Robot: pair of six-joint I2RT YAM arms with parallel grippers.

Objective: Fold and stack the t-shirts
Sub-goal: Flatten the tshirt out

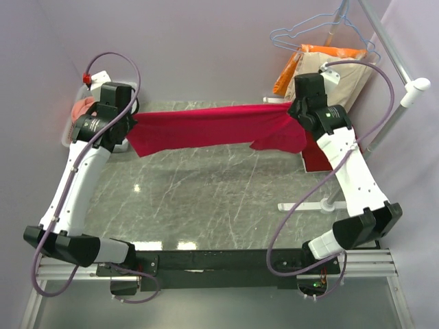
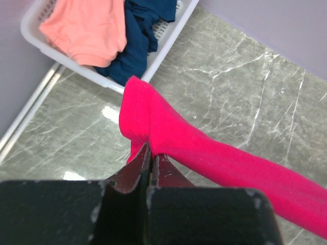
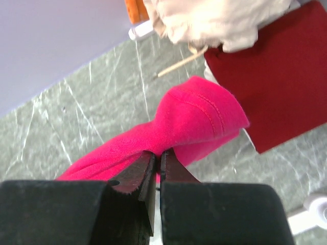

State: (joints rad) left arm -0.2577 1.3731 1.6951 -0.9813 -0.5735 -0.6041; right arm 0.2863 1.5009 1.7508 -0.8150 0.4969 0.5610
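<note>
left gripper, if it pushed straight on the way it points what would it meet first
The left gripper pinches the crimson t-shirt; past that, probably the white basket rim by the dark teal t-shirt, though depth is unclear.

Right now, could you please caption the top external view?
Left gripper and right gripper hold a crimson t-shirt stretched over the table.
</note>
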